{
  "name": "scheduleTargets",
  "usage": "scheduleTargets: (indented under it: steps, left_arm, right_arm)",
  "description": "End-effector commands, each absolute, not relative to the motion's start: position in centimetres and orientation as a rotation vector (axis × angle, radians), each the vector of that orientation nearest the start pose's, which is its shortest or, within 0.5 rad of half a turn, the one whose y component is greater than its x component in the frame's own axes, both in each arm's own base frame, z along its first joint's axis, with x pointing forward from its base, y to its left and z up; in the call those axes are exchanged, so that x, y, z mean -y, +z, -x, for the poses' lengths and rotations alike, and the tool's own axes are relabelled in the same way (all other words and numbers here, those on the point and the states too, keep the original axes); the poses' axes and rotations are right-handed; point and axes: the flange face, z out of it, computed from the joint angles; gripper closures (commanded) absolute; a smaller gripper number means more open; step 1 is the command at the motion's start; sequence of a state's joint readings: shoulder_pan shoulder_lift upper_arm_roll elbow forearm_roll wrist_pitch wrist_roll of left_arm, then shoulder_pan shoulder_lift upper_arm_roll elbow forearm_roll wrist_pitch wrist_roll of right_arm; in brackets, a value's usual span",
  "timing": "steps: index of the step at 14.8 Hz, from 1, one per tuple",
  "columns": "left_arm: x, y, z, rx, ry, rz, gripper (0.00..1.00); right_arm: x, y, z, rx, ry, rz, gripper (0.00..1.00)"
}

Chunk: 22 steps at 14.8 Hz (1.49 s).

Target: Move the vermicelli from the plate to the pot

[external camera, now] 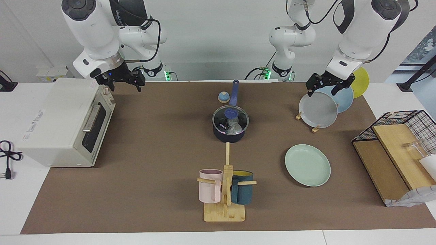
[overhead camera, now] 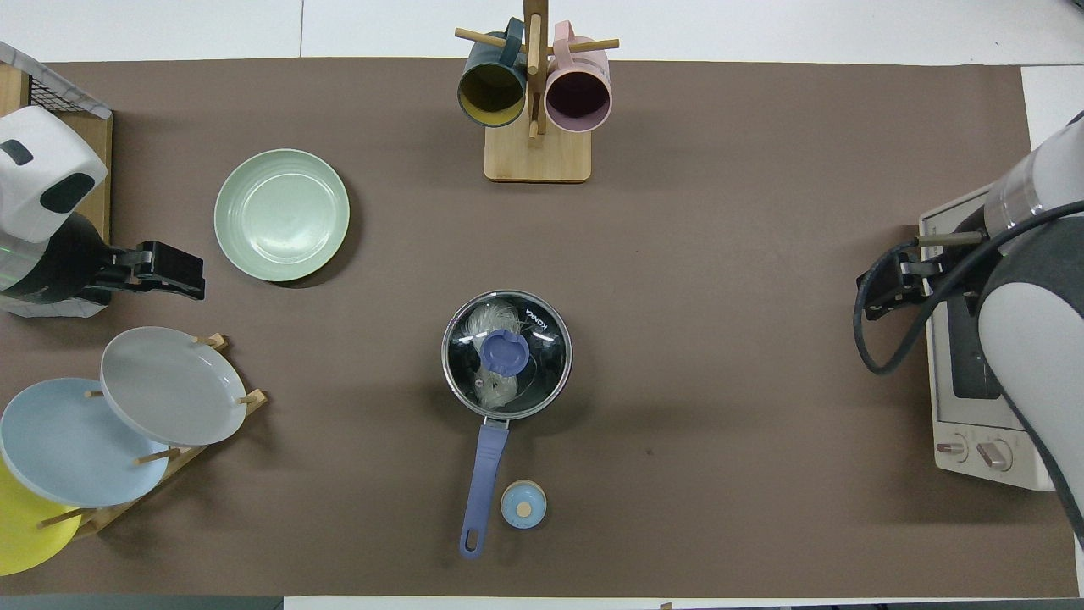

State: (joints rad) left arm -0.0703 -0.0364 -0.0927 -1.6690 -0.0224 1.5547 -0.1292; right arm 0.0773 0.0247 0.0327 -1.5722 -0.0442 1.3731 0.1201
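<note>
The dark navy pot [external camera: 230,137] stands mid-table with its blue handle [overhead camera: 481,474] pointing toward the robots. A glass lid with a blue knob [overhead camera: 505,352] sits on it. White vermicelli [overhead camera: 489,326] lies inside, seen through the lid, and shows in the facing view too [external camera: 234,127]. The mint-green plate [external camera: 307,165] lies bare, farther from the robots toward the left arm's end [overhead camera: 281,214]. My left gripper [external camera: 323,89] hangs open and empty over the plate rack's edge [overhead camera: 174,273]. My right gripper [external camera: 124,81] hangs open and empty by the oven's front [overhead camera: 885,284].
A white toaster oven [external camera: 61,126] stands at the right arm's end. A wooden rack holds grey [external camera: 318,110], light blue and yellow plates. A mug tree [external camera: 226,190] carries a pink and a dark teal mug. A small blue round knob-like thing [overhead camera: 523,505] lies beside the pot's handle. A wire shelf [external camera: 402,143] stands at the left arm's end.
</note>
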Motion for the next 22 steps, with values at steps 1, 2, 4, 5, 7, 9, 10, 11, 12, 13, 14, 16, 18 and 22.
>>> scheduleTargets:
  steps: [1,2,4,5,7,9,10,11,12,13,14,16,18,22]
  left_arm:
    - [9.0,60.1,-52.6,-0.051,0.111,3.161,0.0]
    - [8.8,60.0,-52.6,-0.044,0.113,3.161,0.0]
    - [8.6,60.0,-52.6,-0.042,0.12,3.16,0.0]
    - [8.3,60.0,-52.6,-0.032,0.12,3.161,0.0]
    - [8.2,60.0,-52.6,-0.027,0.12,3.161,0.0]
    - [8.2,60.0,-52.6,-0.027,0.12,3.161,0.0]
    - [8.2,60.0,-52.6,-0.027,0.12,3.161,0.0]
    - [8.2,60.0,-52.6,-0.03,0.12,3.161,0.0]
    - [8.2,60.0,-52.6,-0.027,0.12,3.161,0.0]
    - [8.2,60.0,-52.6,-0.027,0.12,3.161,0.0]
    - [8.2,60.0,-52.6,-0.03,0.12,3.161,0.0]
    - [8.2,60.0,-52.6,-0.027,0.12,3.161,0.0]
    - [8.2,60.0,-52.6,-0.027,0.12,3.161,0.0]
    - [8.2,60.0,-52.6,-0.027,0.12,3.161,0.0]
  right_arm:
    - [-2.0,59.3,-52.7,0.003,0.305,3.155,0.0]
    - [-1.9,59.3,-53.3,0.011,0.247,3.156,0.0]
    - [-0.6,59.5,-53.7,-0.012,0.22,3.156,0.0]
    - [-0.2,59.4,-53.5,-0.01,0.239,3.154,0.0]
    - [1.3,59.3,-53.5,0.023,0.241,3.149,0.0]
    - [1.2,59.3,-54.1,0.038,0.22,3.163,0.0]
    - [1.1,59.3,-54.1,0.043,0.227,3.164,0.0]
    - [1.3,59.3,-54.0,0.038,0.23,3.162,0.0]
    - [1.5,59.4,-54.0,0.033,0.228,3.162,0.0]
    - [1.6,59.5,-54.1,0.026,0.225,3.161,0.0]
    - [1.7,59.5,-54.1,0.018,0.22,3.16,0.0]
    - [2.4,59.5,-54.0,-0.005,0.221,3.15,0.0]
    - [2.6,59.5,-53.9,-0.013,0.231,3.147,0.0]
    - [3.2,60.6,-54.0,-0.028,0.203,3.155,0.0]
